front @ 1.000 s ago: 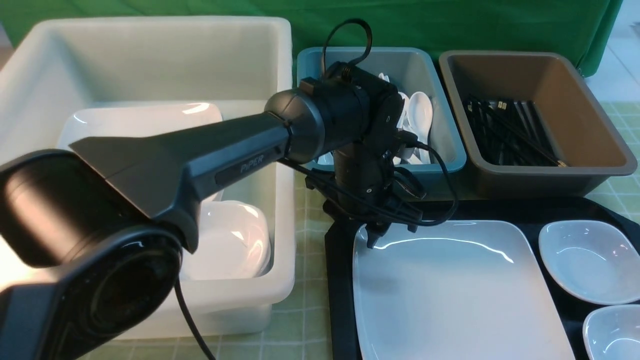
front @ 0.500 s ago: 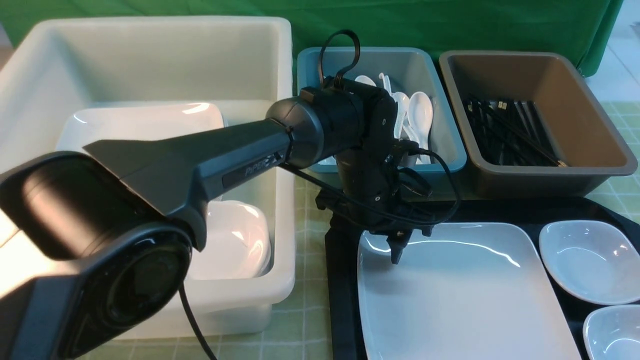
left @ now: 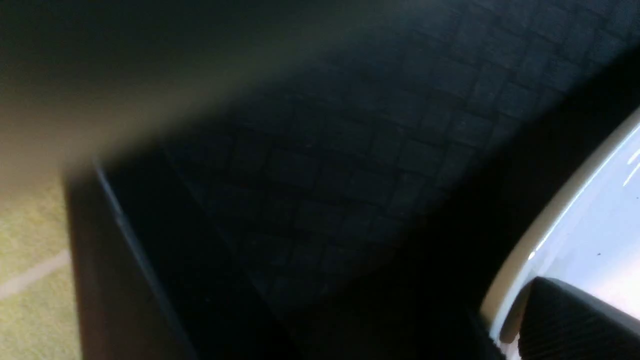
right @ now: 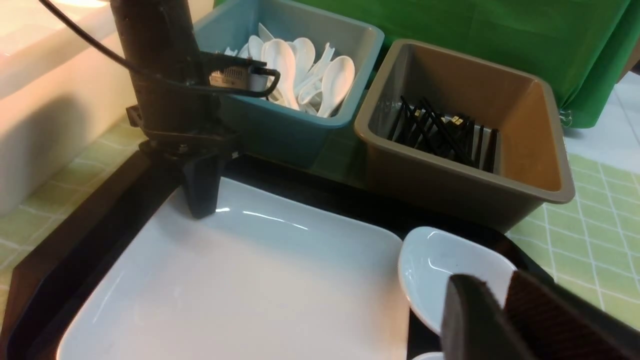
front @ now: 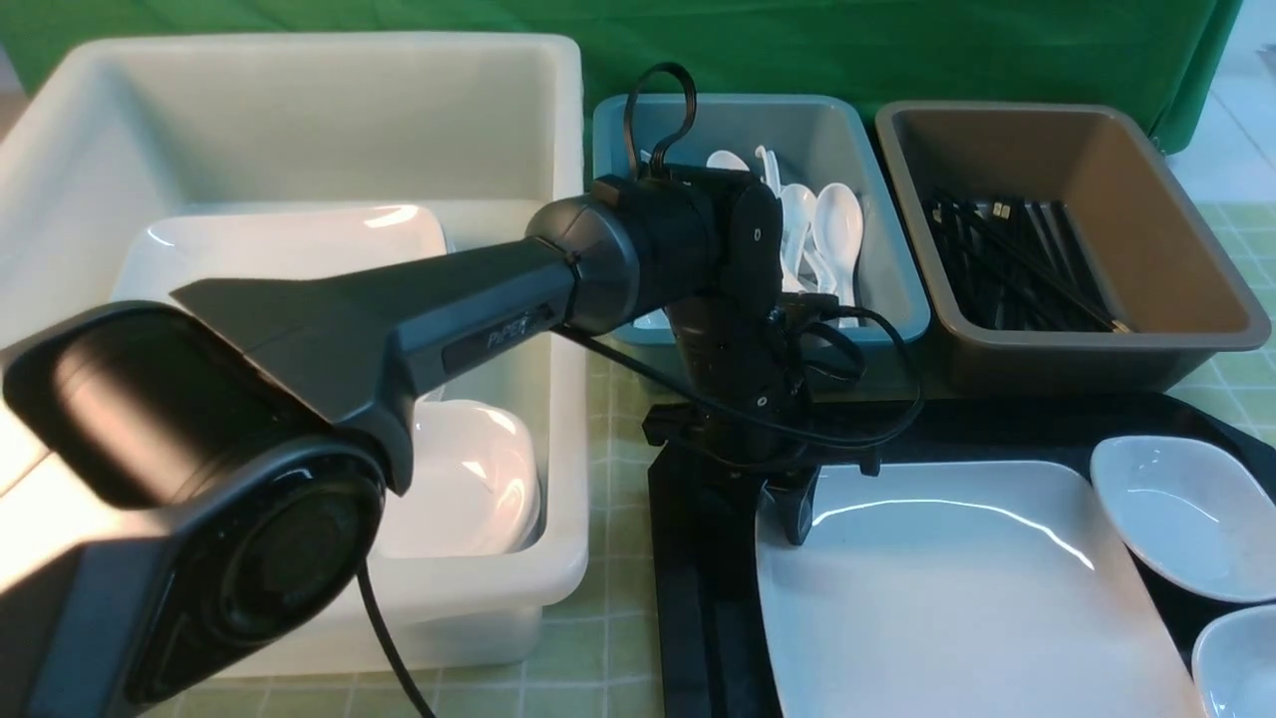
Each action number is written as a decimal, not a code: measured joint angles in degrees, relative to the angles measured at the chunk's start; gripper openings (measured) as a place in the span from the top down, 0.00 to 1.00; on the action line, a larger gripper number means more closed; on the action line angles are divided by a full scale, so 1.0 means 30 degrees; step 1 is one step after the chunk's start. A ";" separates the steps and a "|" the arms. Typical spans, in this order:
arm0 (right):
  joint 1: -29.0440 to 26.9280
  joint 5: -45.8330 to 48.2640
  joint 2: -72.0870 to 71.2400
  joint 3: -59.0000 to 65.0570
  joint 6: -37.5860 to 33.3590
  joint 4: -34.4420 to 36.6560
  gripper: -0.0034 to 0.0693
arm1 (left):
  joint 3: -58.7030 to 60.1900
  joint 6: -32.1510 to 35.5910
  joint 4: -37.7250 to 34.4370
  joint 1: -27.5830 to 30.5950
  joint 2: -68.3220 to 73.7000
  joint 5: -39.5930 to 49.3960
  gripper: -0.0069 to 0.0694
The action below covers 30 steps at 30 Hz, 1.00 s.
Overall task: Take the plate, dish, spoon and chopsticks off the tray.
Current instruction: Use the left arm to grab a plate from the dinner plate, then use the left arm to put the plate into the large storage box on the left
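The large white square plate [front: 957, 598] lies on the black tray [front: 698, 598], pressed against a small white dish [front: 1186, 519]. My left gripper [front: 793, 524] stands at the plate's far left corner, closing over its rim. In the left wrist view one ribbed finger [left: 575, 320] lies inside the plate [left: 610, 210]; the other is lost in the dark outside the rim. My right gripper [right: 500, 280] is slightly open and empty, hovering over the small dish [right: 440, 265]. No spoon or chopsticks show on the tray.
A big white tub [front: 299, 100] on the left holds plates and dishes. A blue bin [front: 902, 289] holds white spoons and a brown tub [front: 1196, 289] holds black chopsticks, both behind the tray. A second small dish [front: 1236, 663] sits at the tray's near right.
My left gripper has moved right and lower at the plate's corner. The plate has slid to the right on the tray and pushed the small dishes right with it.
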 joint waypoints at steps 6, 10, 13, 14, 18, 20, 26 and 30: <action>0.0000 0.0000 0.0000 0.0000 0.0000 0.0000 0.79 | -0.0026 -0.0113 0.0126 -0.0037 -0.0479 0.0763 0.73; 0.0000 0.0017 0.0000 0.0000 0.0000 0.0000 0.79 | -0.0046 -0.0251 0.0510 -0.0071 -0.1294 0.1303 0.77; 0.0000 0.0016 0.0000 0.0000 0.0000 0.0000 0.79 | -0.0046 -0.0289 0.0893 -0.0071 -0.2177 0.1494 0.81; 0.0000 0.0016 0.0000 0.0000 0.0000 0.0000 0.79 | -0.0046 -0.0289 0.1165 -0.0071 -0.2595 0.1531 0.83; 0.0000 0.0016 0.0000 0.0000 0.0000 0.0000 0.79 | -0.0046 -0.0271 0.1731 -0.0071 -0.3667 0.1713 0.86; 0.0000 0.0016 0.0000 0.0000 0.0000 0.0000 0.79 | -0.0046 -0.0233 0.1772 -0.0071 -0.4374 0.1835 0.87; 0.0000 0.0016 0.0000 0.0000 0.0000 0.0000 0.79 | -0.0028 -0.0110 0.1384 -0.0071 -0.5890 0.1616 0.90; 0.0000 0.0016 0.0000 0.0000 0.0000 0.0000 0.78 | -0.0006 -0.0028 0.1386 -0.0071 -0.6789 0.1570 0.90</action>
